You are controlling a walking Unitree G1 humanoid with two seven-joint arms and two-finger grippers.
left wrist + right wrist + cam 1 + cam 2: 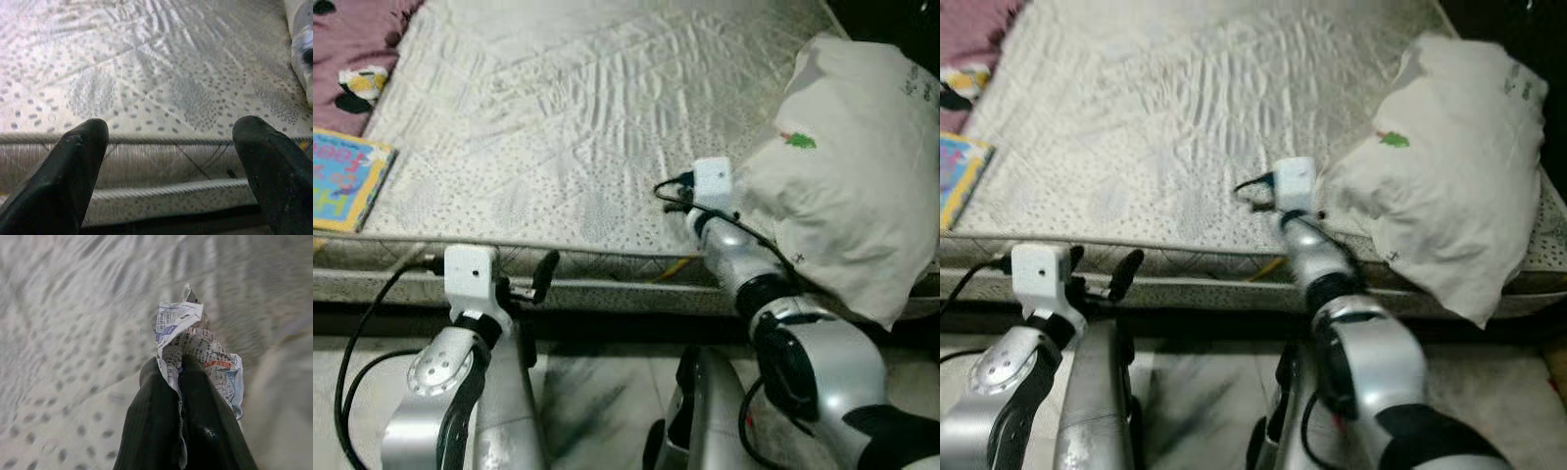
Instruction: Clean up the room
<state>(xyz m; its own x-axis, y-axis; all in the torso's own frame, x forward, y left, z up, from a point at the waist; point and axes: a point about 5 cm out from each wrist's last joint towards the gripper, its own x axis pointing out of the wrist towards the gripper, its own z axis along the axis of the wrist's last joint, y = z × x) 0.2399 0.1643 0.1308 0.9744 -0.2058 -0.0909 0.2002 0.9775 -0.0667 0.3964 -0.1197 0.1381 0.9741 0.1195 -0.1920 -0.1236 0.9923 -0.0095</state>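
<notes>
Crumpled paper (195, 345): pinched over the bed (587, 147), far of its near edge, just left of the pillow (852, 166).
Right gripper (178, 364): fingers closed tight on a thin fold only.
Left gripper (171, 142): fingers spread wide, holding nothing, low at the near mattress edge.
Risk: paper slipping or tearing free during lift; wrist snagging the pillow.
Unhandled: book (347, 176) at far left.

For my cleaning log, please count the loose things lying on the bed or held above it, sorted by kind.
Pillow: 1
Children's book: 1
Crumpled printed paper, pinched in the right gripper: 1
Pink cloth with a cartoon print: 1
Total: 4
</notes>
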